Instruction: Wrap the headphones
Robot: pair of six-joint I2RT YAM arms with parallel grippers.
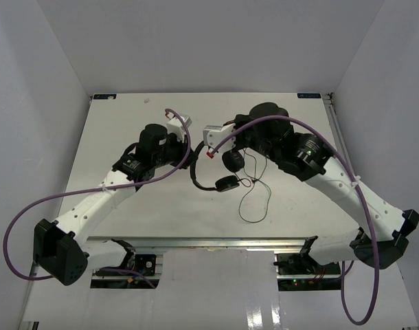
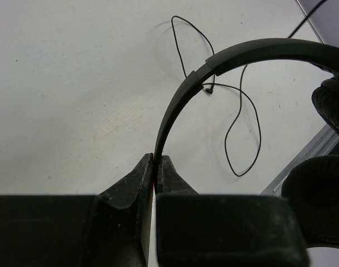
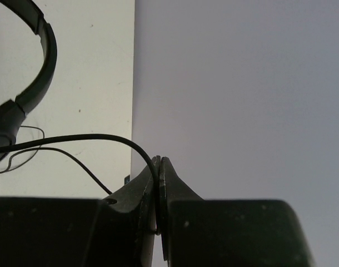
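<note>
Headphones [image 1: 227, 183]: headband [image 2: 175, 105] clamped in the closed left tool [image 2: 156, 158], thin cord [image 3: 75, 137] clamped in the closed right tool [image 3: 158, 159]

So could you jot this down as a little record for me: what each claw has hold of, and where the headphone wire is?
Item: black headphones, mid-table
Left gripper: shut on the thin headband
Right gripper: shut on the cord
Ear cups: two, round and padded
Rest of the cord: loose loops lying on the white table
Wrapping: not yet done; the cord is not wound around the headphones
</note>
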